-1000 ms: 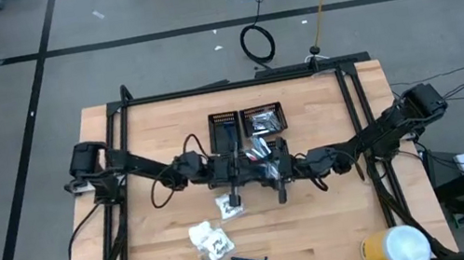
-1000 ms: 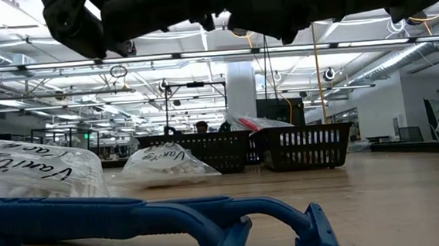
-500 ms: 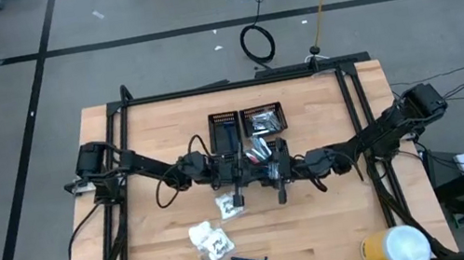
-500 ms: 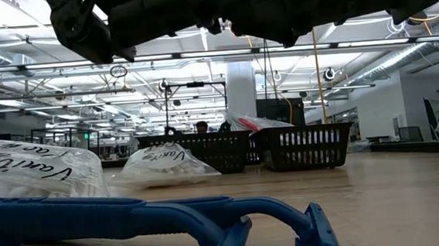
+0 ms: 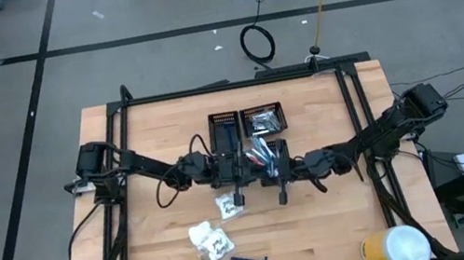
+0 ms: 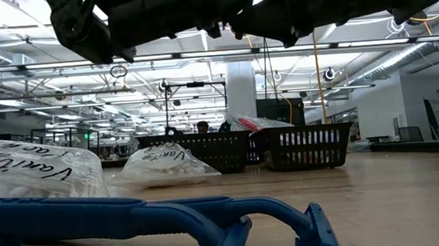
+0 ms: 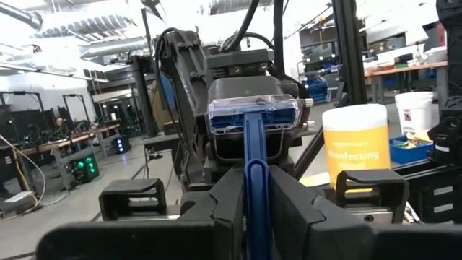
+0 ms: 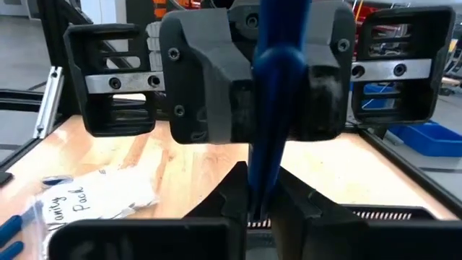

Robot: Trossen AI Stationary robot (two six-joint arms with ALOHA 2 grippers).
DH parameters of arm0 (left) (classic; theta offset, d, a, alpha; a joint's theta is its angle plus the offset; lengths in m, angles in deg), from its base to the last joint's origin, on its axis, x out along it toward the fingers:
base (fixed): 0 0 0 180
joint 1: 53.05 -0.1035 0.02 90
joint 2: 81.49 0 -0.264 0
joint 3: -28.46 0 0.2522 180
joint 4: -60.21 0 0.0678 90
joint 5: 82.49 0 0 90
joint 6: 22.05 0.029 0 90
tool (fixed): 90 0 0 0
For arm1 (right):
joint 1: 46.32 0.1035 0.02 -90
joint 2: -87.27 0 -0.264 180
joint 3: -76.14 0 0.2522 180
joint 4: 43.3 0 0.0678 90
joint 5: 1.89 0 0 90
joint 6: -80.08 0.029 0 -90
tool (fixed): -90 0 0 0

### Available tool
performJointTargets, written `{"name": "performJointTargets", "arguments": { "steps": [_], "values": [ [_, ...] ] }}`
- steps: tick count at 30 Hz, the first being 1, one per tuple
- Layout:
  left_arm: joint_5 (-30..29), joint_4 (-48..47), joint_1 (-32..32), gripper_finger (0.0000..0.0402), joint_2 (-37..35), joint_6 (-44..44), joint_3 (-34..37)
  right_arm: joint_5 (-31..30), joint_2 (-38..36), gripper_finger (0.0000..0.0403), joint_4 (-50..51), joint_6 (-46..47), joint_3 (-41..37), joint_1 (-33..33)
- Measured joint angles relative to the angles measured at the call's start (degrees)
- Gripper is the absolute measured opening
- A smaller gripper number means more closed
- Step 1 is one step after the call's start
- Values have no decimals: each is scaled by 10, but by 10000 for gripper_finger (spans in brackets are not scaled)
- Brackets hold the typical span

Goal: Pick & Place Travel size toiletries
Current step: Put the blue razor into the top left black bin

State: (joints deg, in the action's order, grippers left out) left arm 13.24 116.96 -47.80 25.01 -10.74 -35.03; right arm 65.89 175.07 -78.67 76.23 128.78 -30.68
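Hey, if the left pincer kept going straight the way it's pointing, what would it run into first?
Probably the right pincer, which faces it head-on just past the blue razor that the left pincer holds; the gap between them is hard to judge.

the surface (image 5: 341, 216) is pale wood with a visible grain and a dull sheen. the razor (image 7: 253, 123) held between both grippers is glossy blue plastic with a clear, shiny cap over its head. the left gripper (image 7: 254, 209) and right gripper (image 8: 261, 206) are matt black plastic, slightly scuffed. the packets (image 6: 29, 171) are crinkly clear film, printed with black lettering. the baskets (image 6: 302, 146) are black mesh. the tub (image 7: 355, 148) looks like smooth yellow plastic with a white lid.
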Motion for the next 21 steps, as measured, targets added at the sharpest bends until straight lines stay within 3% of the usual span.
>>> {"name": "performJointTargets", "arguments": {
  "steps": [9, 12, 15, 21],
  "values": [
    [-4, -12, 1, 61, -42, -28, 0, 0, 0, 23, 71, 27, 0, -9],
    [-12, -71, 1, 62, -82, -22, 0, -1, 0, 23, 106, 55, 0, -17],
    [-68, -195, 2, 62, -137, -22, 0, 1, 0, 23, 138, 96, 0, -28],
    [-259, -497, 22, 62, -249, -38, -1, 42, 0, 23, 131, 140, 8, -75]
  ]
}}
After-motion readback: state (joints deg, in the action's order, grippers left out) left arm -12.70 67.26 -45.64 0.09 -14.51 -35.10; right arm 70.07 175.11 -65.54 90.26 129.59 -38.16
